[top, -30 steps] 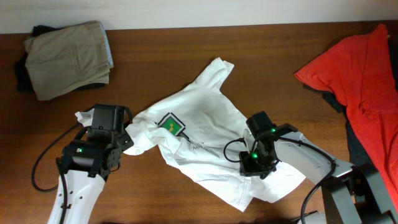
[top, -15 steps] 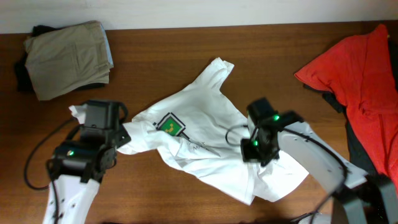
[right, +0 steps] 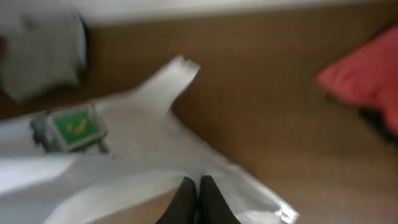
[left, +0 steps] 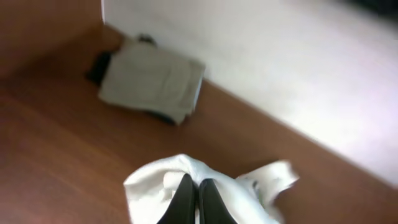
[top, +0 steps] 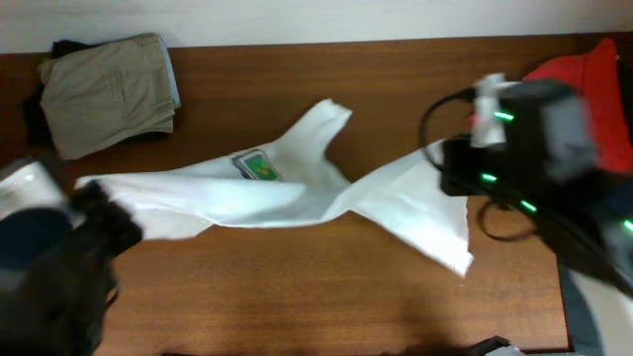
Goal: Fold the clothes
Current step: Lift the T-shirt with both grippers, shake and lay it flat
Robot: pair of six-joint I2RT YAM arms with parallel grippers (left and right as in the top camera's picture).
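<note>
The large white thin-fabric shirt (top: pixel 287 193) is stretched in a long band across the middle of the overhead frame, over the brown wooden table (top: pixel 297 297). Its small green dark-edged patch (top: pixel 255 165) sits left of centre. The left gripper (left: pixel 194 200), at lower left, has its jaws pinched tight on one white end. The right gripper (right: pixel 198 200), at right, is clamped on the other. A folded khaki garment (top: pixel 109 89) lies upper left and a red garment (top: pixel 584 69) upper right.
</note>
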